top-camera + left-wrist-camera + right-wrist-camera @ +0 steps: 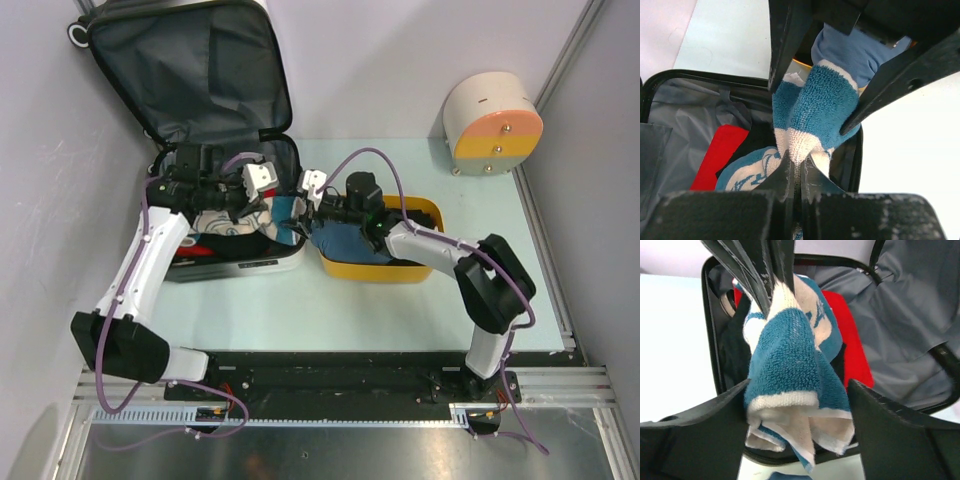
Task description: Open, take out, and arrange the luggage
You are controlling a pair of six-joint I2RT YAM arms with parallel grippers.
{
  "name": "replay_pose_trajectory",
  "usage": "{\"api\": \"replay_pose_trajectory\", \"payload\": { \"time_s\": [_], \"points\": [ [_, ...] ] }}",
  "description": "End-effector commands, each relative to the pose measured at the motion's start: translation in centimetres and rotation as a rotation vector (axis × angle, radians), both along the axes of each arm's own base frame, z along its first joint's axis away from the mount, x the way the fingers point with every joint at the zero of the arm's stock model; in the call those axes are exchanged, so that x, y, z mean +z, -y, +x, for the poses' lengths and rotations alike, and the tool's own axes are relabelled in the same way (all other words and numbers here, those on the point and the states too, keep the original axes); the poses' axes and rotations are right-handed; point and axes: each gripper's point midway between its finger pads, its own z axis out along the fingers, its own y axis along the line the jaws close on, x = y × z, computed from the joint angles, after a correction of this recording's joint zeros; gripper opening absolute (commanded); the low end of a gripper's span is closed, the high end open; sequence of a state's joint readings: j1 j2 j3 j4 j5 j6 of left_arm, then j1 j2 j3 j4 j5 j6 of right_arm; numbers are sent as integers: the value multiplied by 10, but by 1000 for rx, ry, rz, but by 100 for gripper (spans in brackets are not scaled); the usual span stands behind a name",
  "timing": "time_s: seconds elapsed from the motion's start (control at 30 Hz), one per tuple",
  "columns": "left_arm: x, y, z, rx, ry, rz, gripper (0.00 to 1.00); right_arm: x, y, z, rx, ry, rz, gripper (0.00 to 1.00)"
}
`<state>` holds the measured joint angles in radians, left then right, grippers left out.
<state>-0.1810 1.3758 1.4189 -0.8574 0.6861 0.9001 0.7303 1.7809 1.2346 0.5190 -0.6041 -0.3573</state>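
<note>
Left end effector [799,161] pinches shut on the towel [825,105], holding it over the open luggage [190,70] at the table's [350,310] far-left corner, likely so my right end effector [799,386], spread wide, can take it.

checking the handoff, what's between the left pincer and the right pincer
A blue-and-white towel: the left pincer is shut on it, its folded end between the right pincer's open fingers. Both wrist views show this.

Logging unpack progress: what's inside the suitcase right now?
Inside the suitcase: grey lining, a red item and a blue-and-white towel, pinched by the left gripper, jaws shut. Whatever lies under the towel and red item is covered.
</note>
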Motion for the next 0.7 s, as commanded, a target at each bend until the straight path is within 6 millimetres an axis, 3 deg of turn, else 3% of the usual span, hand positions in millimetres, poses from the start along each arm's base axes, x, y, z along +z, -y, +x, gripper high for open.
{"api": "replay_pose_trajectory", "payload": {
  "time_s": [0.0,0.03,0.1,0.13,0.2,0.23,0.3,0.33,0.47,0.53,0.67],
  "points": [
    [22,10,-16,-69,68,-47,0,34,-15,6,18,51,74,64],
    [22,8,-16,-54,61,-45,6,37,-16,6,15,50,79,42],
    [24,2,-14,-18,50,-52,17,45,-13,10,-4,64,89,9],
    [24,-9,-9,33,41,-54,36,49,-11,13,-19,72,96,0],
    [19,-27,-2,97,38,-29,60,63,-3,19,-49,72,129,0],
    [15,-49,6,163,54,14,75,69,0,21,-59,71,140,0],
    [-3,-73,9,211,45,76,84,80,6,22,-67,79,158,0],
    [-22,-96,11,237,36,125,86,82,7,23,-68,80,159,0],
    [-63,-151,19,308,-24,214,88,86,10,23,-65,84,159,0],
    [-66,-179,29,364,-34,222,91,88,11,22,-61,89,159,0],
    [-74,-198,38,372,-45,232,86,93,14,23,-71,98,157,0]
  ]
}}
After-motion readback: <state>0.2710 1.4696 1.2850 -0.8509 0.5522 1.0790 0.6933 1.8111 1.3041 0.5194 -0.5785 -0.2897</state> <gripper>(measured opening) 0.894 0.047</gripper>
